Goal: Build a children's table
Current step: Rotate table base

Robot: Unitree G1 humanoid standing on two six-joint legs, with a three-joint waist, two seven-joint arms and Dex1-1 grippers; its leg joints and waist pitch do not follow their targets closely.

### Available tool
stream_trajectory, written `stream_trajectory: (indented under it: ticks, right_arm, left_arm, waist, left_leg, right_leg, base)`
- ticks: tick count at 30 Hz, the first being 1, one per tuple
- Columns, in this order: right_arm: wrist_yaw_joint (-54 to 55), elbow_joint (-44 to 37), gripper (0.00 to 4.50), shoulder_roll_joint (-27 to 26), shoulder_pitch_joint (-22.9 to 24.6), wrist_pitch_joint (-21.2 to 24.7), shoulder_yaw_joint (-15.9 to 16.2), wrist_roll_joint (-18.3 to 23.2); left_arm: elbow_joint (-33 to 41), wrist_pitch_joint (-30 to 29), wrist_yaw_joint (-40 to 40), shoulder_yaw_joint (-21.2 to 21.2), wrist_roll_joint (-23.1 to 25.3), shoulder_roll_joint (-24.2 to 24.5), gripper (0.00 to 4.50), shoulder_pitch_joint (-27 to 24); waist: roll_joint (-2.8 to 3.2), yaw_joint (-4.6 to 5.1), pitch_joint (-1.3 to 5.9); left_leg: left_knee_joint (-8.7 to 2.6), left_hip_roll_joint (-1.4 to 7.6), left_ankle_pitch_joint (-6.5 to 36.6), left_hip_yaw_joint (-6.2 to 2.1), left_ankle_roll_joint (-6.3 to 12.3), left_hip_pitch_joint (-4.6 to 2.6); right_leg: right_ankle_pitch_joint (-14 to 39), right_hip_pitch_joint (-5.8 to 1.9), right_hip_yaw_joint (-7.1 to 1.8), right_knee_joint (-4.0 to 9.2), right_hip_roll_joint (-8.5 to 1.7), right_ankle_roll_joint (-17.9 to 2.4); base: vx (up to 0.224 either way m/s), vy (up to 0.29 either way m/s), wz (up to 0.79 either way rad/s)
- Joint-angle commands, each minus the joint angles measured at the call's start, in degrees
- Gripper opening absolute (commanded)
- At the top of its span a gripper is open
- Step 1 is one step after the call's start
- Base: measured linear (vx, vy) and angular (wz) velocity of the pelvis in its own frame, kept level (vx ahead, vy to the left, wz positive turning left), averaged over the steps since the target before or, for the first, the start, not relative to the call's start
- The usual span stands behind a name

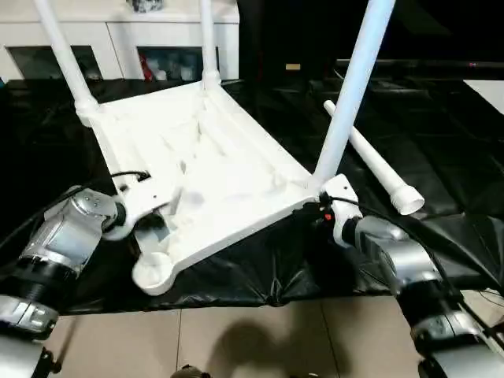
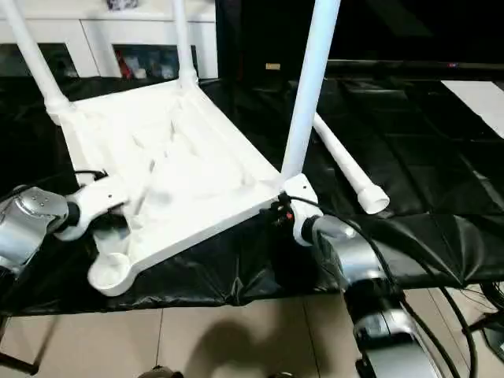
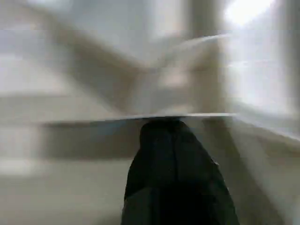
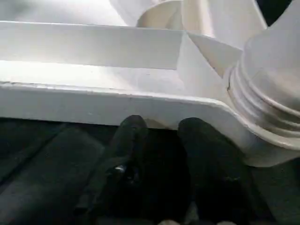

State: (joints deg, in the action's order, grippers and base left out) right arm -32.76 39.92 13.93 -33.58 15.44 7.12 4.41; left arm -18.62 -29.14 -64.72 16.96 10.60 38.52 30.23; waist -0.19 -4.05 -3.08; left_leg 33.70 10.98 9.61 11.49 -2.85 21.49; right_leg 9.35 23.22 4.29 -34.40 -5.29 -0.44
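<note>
The children's table top (image 1: 213,165) lies upside down on a black cloth, ribbed underside up. Three white legs (image 1: 350,94) (image 1: 67,63) (image 1: 207,39) stand upright in corner sockets. The front-left socket (image 1: 152,272) is empty, and a loose leg (image 1: 370,161) lies on the cloth to the right. My left gripper (image 3: 164,125) is shut, its tip pressed against the top's rim at the front-left edge. My right gripper (image 4: 161,124) sits at the front-right corner below the standing leg. Its fingers stand slightly apart, tips against the rim, with nothing between them.
A white cabinet (image 1: 118,39) with glass doors stands behind the table. The black cloth (image 1: 441,142) covers the work surface, and its front edge drops to a tiled floor (image 1: 260,346). Cables run along my right forearm (image 1: 402,260).
</note>
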Motion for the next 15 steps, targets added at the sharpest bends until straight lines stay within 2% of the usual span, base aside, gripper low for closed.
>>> stream_trajectory:
  ticks: [1, 3, 5, 6, 7, 8, 11, 13, 15]
  right_arm:
    - [0.67, 3.99, 1.01, -1.28, -2.77, -2.92, -0.31, -0.7]
    - [0.99, 6.83, 0.95, -2.08, -4.41, -4.29, -0.18, -1.14]
    - [1.23, 9.07, 0.68, -2.91, -5.82, -5.29, -0.07, -1.36]
    - [1.2, 10.05, 0.59, -3.45, -6.56, -5.68, 0.06, -1.45]
    - [1.12, 11.02, 0.54, -3.95, -7.21, -6.13, 0.24, -1.54]
    - [1.05, 11.78, 0.54, -4.37, -7.7, -6.52, 0.42, -1.65]
    - [1.2, 14.18, 0.14, -5.52, -8.94, -7.88, 0.75, -2.25]
    - [1.07, 16.64, 0.11, -6.29, -10.06, -9.45, 0.52, -2.59]
    - [0.98, 17.8, 0.05, -6.66, -10.52, -10.24, 0.37, -2.73]
  left_arm:
    - [3.89, -1.8, -4.71, 2.82, -3.89, -1.55, 0.0, -1.05]
    - [6.41, -3.4, -5.71, 3.54, -5.38, -2.76, 0.0, -0.86]
    - [8.68, -5.24, -6.31, 3.9, -6.79, -4.58, 0.0, -0.46]
    - [9.4, -6.11, -6.26, 4.06, -7.58, -6.18, 0.0, -0.02]
    - [9.64, -6.52, -6.38, 4.17, -7.95, -7.4, 0.0, 0.33]
    - [9.77, -6.82, -6.51, 4.38, -8.26, -8.45, 0.0, 0.6]
    - [9.06, -6.7, -5.73, 5.15, -7.9, -10.88, 0.0, 1.29]
    - [7.83, -6.23, -3.52, 5.11, -7.67, -12.67, 0.0, 2.0]
    - [6.4, -5.5, -1.48, 4.84, -7.27, -13.88, 0.0, 2.68]
  waist:
    - [0.95, 0.15, 3.58]
    - [0.89, 0.28, 3.74]
    - [0.82, 0.5, 3.79]
    - [0.74, 0.59, 3.88]
    - [0.36, 0.61, 3.91]
    - [0.47, 0.63, 3.97]
    - [0.32, 1.12, 3.96]
    - [0.22, 1.69, 3.97]
    - [0.35, 1.74, 3.92]
  left_leg:
    - [-4.46, 2.27, 18.83, -1.46, -3.04, -1.45]
    - [-4.39, 2.24, 18.15, -1.46, -2.95, -1.45]
    - [-4.29, 2.21, 17.07, -1.37, -2.71, -1.35]
    - [-4.16, 2.12, 15.87, -1.26, -2.23, -1.23]
    - [-4.13, 2.05, 15.16, -1.24, -1.87, -1.1]
    - [-4.0, 2.04, 14.1, -1.27, -1.4, -0.92]
    - [-3.91, 2.0, 13.37, -1.22, -0.41, -0.68]
    - [-3.83, 1.99, 13.57, -1.26, -0.07, -0.64]
    - [-3.81, 2.05, 14.07, -1.27, -0.06, -0.74]
  right_leg:
    - [16.24, -2.09, -2.76, 3.85, -3.41, -12.96]
    - [14.68, -2.19, -2.82, 3.62, -3.35, -13.53]
    - [12.9, -2.35, -2.85, 3.41, -3.23, -14.25]
    - [11.27, -2.5, -2.89, 3.25, -3.16, -14.59]
    - [10.73, -2.64, -2.86, 3.22, -3.13, -14.69]
    - [10.16, -2.86, -2.84, 3.13, -3.31, -14.93]
    - [10.29, -2.99, -2.8, 3.24, -3.33, -15.13]
    - [11.34, -3.02, -2.79, 3.31, -3.25, -14.97]
    - [12.16, -2.9, -2.8, 3.44, -3.24, -14.95]
  base:
    - [0.0, 0.0, 0.0]
    - [0.0, 0.0, 0.0]
    - [0.0, 0.0, 0.0]
    - [0.0, 0.0, 0.0]
    - [0.0, 0.0, 0.0]
    - [0.0, 0.0, 0.0]
    - [0.0, 0.0, 0.0]
    - [0.0, 0.0, 0.0]
    - [0.0, 0.0, 0.0]
